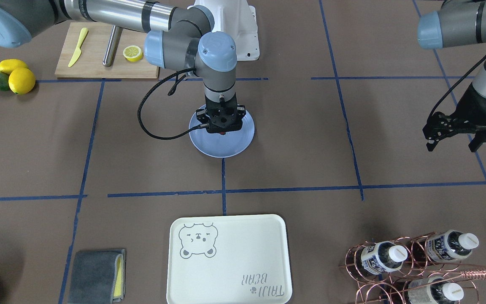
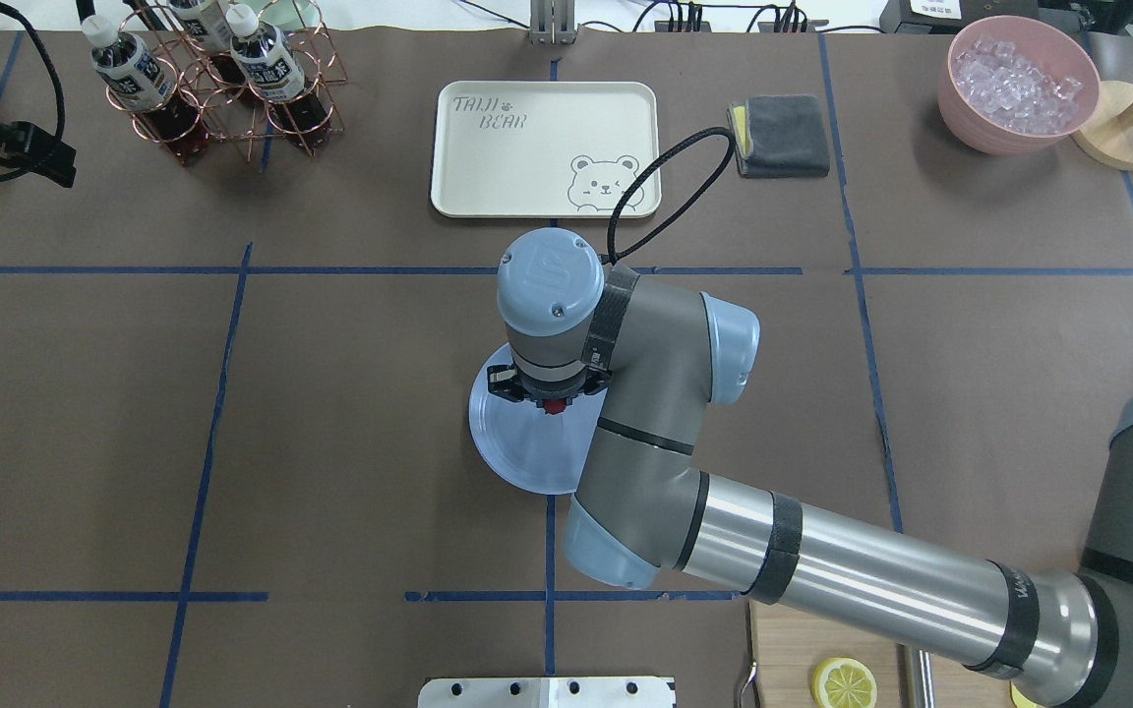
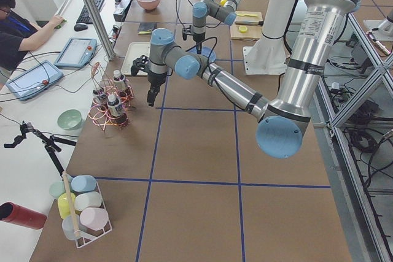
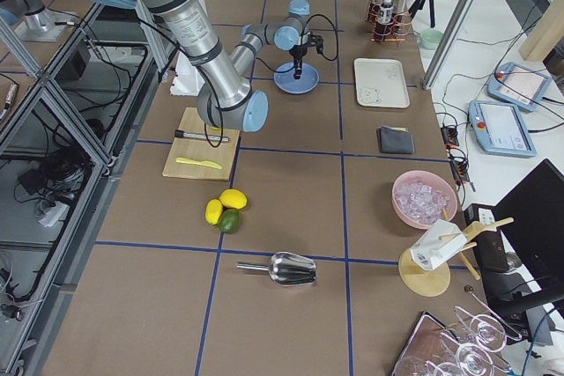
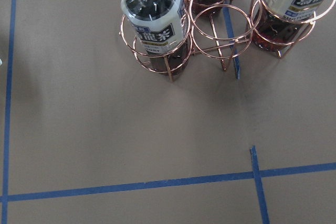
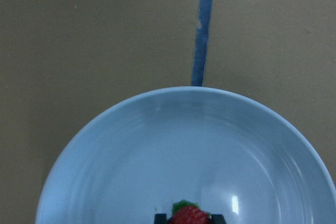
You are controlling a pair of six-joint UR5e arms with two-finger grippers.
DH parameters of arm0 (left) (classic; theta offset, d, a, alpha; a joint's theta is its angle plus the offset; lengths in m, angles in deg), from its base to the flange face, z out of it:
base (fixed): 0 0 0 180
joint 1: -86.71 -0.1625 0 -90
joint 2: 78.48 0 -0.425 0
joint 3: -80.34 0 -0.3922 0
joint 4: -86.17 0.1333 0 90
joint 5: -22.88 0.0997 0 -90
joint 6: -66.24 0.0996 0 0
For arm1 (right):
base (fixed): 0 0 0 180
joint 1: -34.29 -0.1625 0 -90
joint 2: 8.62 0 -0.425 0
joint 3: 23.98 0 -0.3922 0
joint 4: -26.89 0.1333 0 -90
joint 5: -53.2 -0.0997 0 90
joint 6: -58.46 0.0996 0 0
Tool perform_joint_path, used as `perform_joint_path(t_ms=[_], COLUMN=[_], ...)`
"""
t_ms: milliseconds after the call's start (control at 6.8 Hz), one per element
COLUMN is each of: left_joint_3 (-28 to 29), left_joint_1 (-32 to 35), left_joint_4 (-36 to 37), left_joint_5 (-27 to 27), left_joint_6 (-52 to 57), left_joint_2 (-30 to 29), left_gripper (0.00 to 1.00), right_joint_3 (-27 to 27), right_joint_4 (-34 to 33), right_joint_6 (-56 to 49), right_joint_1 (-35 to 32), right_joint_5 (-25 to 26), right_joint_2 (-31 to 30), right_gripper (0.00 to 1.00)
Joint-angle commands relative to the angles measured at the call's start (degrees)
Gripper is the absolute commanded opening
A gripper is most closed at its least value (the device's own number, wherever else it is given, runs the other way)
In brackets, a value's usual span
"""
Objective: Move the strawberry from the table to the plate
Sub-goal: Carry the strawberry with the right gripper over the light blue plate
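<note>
While brown paper covers the whole counter (image 1: 293, 139), blue tape lines (image 1: 352, 186) cut it into rectangles. Near the middle, on one of those lines, sits the light-blue plate (image 1: 209, 145). The right arm's fingers (image 6: 159, 219) point straight down over it, clenched on the strawberry (image 6: 189, 216), which is low over the plate's basin; whether it touches I cannot tell. The left arm's fingers (image 1: 432, 137) hover spread apart near the copper bottle rack (image 2: 222, 88), grasping nothing. A cream bear tray (image 1: 234, 261) lies near the plate. Beyond aluminium posts (image 3: 92, 10), a person (image 3: 15, 29) sits at a white side counter (image 3: 31, 121) with tablets (image 3: 75, 50).
</note>
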Motion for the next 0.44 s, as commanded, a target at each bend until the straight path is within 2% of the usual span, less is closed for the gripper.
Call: perform_joint_path(t_ms=[0, 147, 294], left_joint_3=[0.5, 0.5, 0.6], left_joint_1=[-0.1, -0.1, -0.1], left_joint_4=[-0.2, -0.2, -0.2], left_joint_5=[0.0, 0.0, 0.0], left_joint_6=[0.0, 0.0, 0.0], left_joint_2=[-0.1, -0.1, -0.1], left_gripper=[1.0, 1.0, 1.0], right_joint_3=[-0.4, -0.4, -0.4], right_joint_4=[0.1, 0.1, 0.1], right_joint_6=[0.0, 0.0, 0.2], right_joint_1=[0.3, 0.3, 0.4], right_joint_5=[0.1, 0.1, 0.1], right_joint_2=[0.0, -0.4, -0.4], right_gripper=[0.0, 0.64, 0.99])
